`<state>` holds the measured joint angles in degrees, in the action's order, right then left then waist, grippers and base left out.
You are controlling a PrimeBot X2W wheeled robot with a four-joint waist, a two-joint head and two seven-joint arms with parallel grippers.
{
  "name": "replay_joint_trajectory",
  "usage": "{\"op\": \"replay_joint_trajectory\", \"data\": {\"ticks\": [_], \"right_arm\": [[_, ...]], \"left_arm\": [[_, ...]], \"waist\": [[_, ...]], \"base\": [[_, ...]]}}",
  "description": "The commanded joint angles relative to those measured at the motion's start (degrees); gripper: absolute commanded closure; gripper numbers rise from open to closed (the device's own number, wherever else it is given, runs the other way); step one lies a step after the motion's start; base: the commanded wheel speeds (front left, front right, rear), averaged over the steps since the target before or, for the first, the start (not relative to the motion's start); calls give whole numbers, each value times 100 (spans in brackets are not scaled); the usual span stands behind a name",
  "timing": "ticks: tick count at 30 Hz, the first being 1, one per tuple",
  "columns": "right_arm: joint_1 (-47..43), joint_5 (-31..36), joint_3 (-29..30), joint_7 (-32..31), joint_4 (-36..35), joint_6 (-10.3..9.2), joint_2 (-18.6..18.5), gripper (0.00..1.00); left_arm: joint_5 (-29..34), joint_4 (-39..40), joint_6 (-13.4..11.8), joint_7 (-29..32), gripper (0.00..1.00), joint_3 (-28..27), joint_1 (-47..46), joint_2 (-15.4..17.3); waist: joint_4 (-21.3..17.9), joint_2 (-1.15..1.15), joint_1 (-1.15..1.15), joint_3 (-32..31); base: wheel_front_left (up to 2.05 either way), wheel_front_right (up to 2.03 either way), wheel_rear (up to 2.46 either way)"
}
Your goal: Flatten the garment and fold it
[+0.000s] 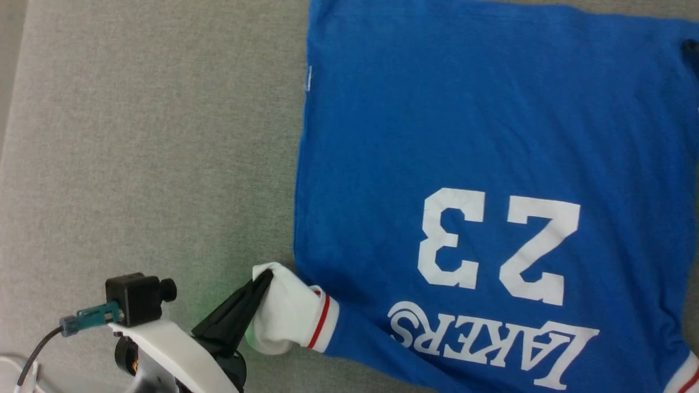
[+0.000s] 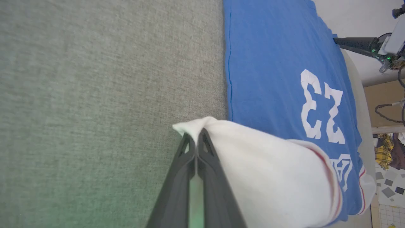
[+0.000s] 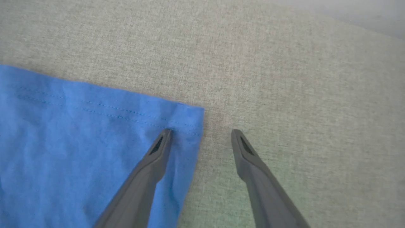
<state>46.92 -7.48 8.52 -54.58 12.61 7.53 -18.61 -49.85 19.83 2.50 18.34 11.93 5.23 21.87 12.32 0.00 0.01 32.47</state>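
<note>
Closest to the lens, the left hand is fully closed, its two dark fingers pressed together on the outer edge of the white sleeve. The pinch takes only a small fold of cloth, and the rest of the sleeve bunches loosely behind it. The garment lies on the grey fabric-covered table, printed side up, with "LAKERS" nearest the robot and the hem at the far side. Its blue body is largely flat, with light creases only. Gripping the sleeve at its extreme edge likely serves to draw it outward, away from the body, so that it spreads flat before folding.

The right hand is spread wide and holds nothing. One finger sits over the hem corner, the other over bare table, so the side edge runs between them. This stance appears chosen to close on that corner. Whether the fingertips touch the cloth cannot be determined.
</note>
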Motion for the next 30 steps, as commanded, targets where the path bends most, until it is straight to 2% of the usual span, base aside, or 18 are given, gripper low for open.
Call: {"op": "replay_joint_trajectory", "data": {"ticks": [1,5,6,8,12,18,26,30], "right_arm": [[-17,35,78,-78,76,-4,43,0],[-86,98,230,-169,155,-4,134,0],[-109,146,267,-214,178,-4,155,13],[-139,218,374,-323,210,-4,233,100],[-121,305,456,-472,133,-4,358,100],[-72,265,286,-260,2,-4,303,100],[-296,-164,-125,187,-307,-4,-35,100],[-803,-489,-5,291,-808,-4,-225,100]], "left_arm": [[-18,-74,56,-31,100,44,-149,-35],[-37,-147,80,-30,100,77,-223,-58],[-42,-169,84,-31,100,84,-237,-64],[-48,-205,92,-38,100,92,-254,-68],[-58,-258,83,-58,100,72,-266,-67],[-18,-287,51,-177,100,18,-260,-85],[91,-261,-162,-283,100,-88,3,-65],[103,-181,-285,-276,100,-136,216,-38]], "waist": [[193,0,-1,157],[248,0,-1,191],[261,0,-1,203],[272,0,-1,223],[231,0,-1,196],[43,0,-1,-110],[-471,0,-1,-839],[-735,0,-1,-1208]], "base": [[0,0,0],[0,0,0],[0,0,0],[0,0,0],[0,0,0],[0,0,0],[0,0,0],[0,0,0]]}}
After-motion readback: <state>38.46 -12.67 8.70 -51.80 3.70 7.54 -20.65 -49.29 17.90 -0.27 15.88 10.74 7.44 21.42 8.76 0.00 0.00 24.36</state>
